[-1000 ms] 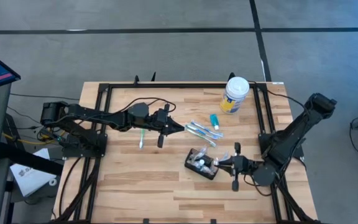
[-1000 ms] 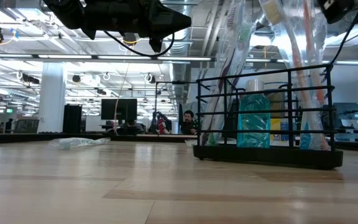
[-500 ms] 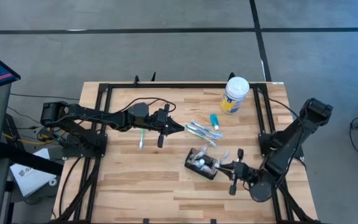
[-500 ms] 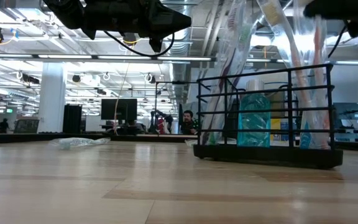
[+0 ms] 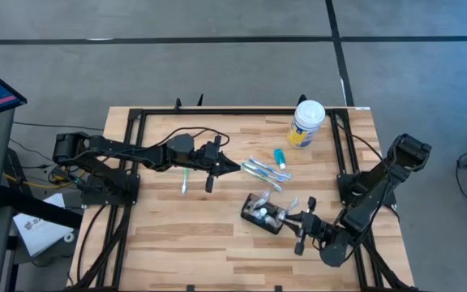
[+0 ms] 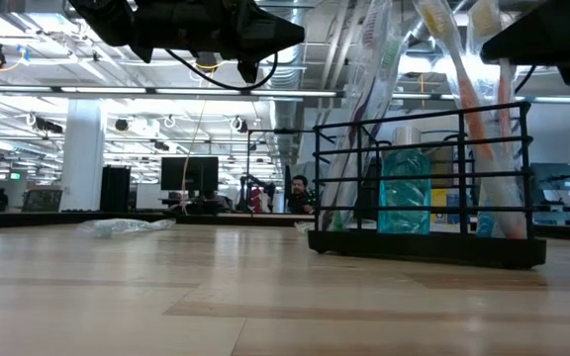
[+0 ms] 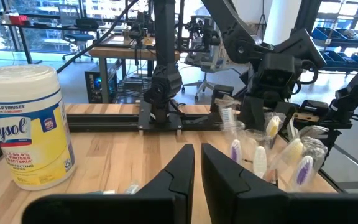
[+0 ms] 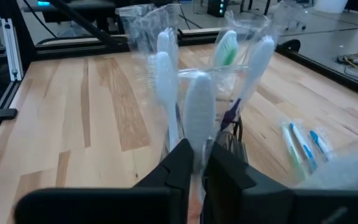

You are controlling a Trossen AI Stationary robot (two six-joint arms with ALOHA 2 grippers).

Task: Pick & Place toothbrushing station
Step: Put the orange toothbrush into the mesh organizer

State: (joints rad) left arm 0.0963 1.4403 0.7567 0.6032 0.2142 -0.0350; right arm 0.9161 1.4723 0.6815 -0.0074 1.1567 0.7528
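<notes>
From above, the toothbrushing station (image 5: pixel 263 213) sits on the wooden table (image 5: pixel 177 243), toward the right side and nearer the front edge, packed with wrapped toothbrushes. The right gripper (image 5: pixel 294 221) hangs above the table just beside the station's right end; whether it touches cannot be told here. The left gripper (image 5: pixel 235 168) hangs over the table's middle, its jaws pressed together on nothing. Loose toothbrushes (image 5: pixel 264 171) lie between it and the station, a small teal bottle (image 5: pixel 280 157) lies near them, and a white-lidded tub (image 5: pixel 306 123) stands at the back edge.

At table height, the station (image 6: pixel 426 188) shows as a black wire frame standing flat on the table (image 6: pixel 166 307), holding a teal bottle (image 6: pixel 404 191) and upright brushes. A dark arm (image 6: pixel 191 25) hangs overhead on the left.

The left wrist view shows the fingers (image 7: pixel 180 180) nearly meeting, the tub (image 7: pixel 25 124) to one side and the station (image 7: pixel 272 146) beyond, with the right arm (image 7: pixel 278 62) behind it.

The right wrist view shows its fingers (image 8: pixel 179 165) close together right at a wrapped brush handle (image 8: pixel 199 112) in the station; I cannot tell whether they grip it.
</notes>
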